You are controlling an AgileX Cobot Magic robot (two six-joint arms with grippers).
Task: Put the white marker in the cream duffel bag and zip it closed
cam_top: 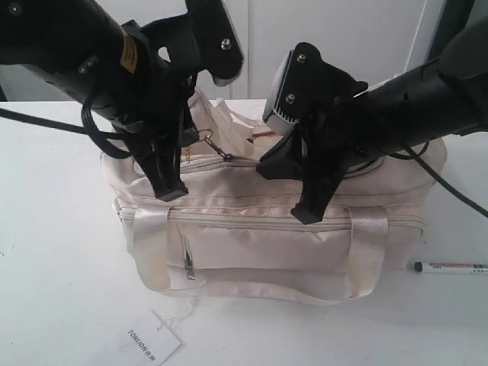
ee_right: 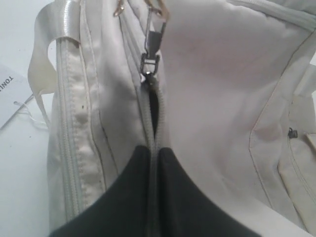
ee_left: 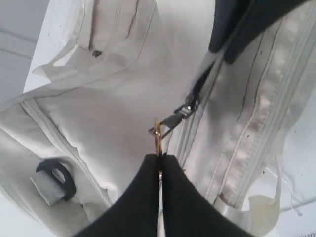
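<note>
The cream duffel bag [cam_top: 267, 252] lies across the middle of the white table. Its top zipper slider [ee_right: 149, 63] has a short dark gap beside it. In the left wrist view my left gripper [ee_left: 160, 156] is shut on the gold ring pull [ee_left: 157, 134], which hangs from the slider [ee_left: 182, 112]. In the exterior view the left gripper [cam_top: 171, 191] stands over the bag's left part. My right gripper [ee_right: 154, 147] is shut on the zipper seam of the bag [ee_right: 212, 74], to the right of the slider [cam_top: 307, 216]. The white marker [cam_top: 450, 268] lies on the table right of the bag, outside it.
A white hang tag [cam_top: 149, 341] lies on the table in front of the bag's left end. A black end ring [ee_left: 57, 173] sits on the bag's side. The shiny handles [cam_top: 366, 252] drape over the front. Black cables trail from both arms.
</note>
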